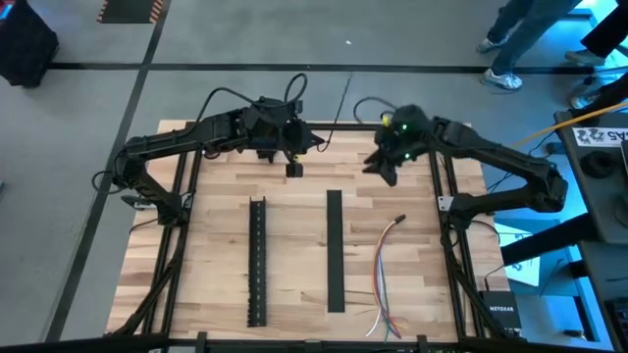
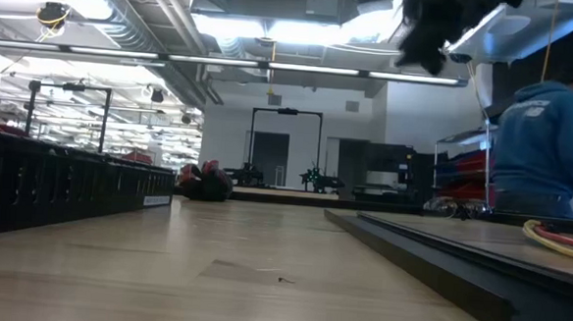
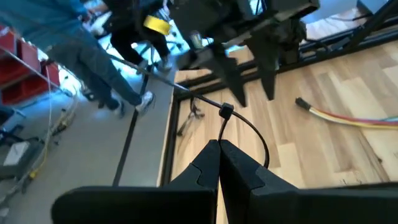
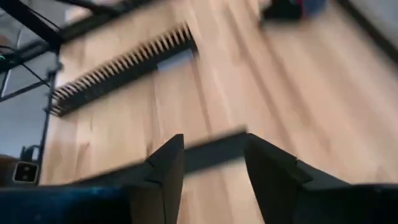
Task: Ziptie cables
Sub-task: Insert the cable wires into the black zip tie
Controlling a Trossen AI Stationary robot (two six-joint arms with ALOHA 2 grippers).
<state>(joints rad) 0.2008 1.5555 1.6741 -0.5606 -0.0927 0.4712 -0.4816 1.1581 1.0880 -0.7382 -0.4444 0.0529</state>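
Note:
My left gripper [image 1: 316, 141] is above the table's far middle, shut on a thin black ziptie [image 1: 340, 103]. The ziptie's long tail reaches out past the table's far edge. In the left wrist view the ziptie [image 3: 247, 127] bends into a loop at its small head [image 3: 226, 111]. My right gripper [image 1: 382, 169] hovers just to the right of it, open and empty, fingers pointing down; it also shows in the left wrist view [image 3: 250, 87]. The cables [image 1: 384, 275], red, white and grey wires, lie loose on the table at the near right, untouched. My left gripper pinches the ziptie's strap [image 3: 220, 138] between its two fingertips, just below the head. The fingers come about level from the table's left. The ziptie is clear of the table, with its loop curving off beside the fingers and its tail sticking out toward the far edge.
A long black slotted channel [image 1: 257, 260] and its flat black cover [image 1: 335, 250] lie lengthwise on the wooden table's middle. The black frame bars [image 1: 446, 226] run along both sides. People stand beyond the far right corner [image 1: 510, 49].

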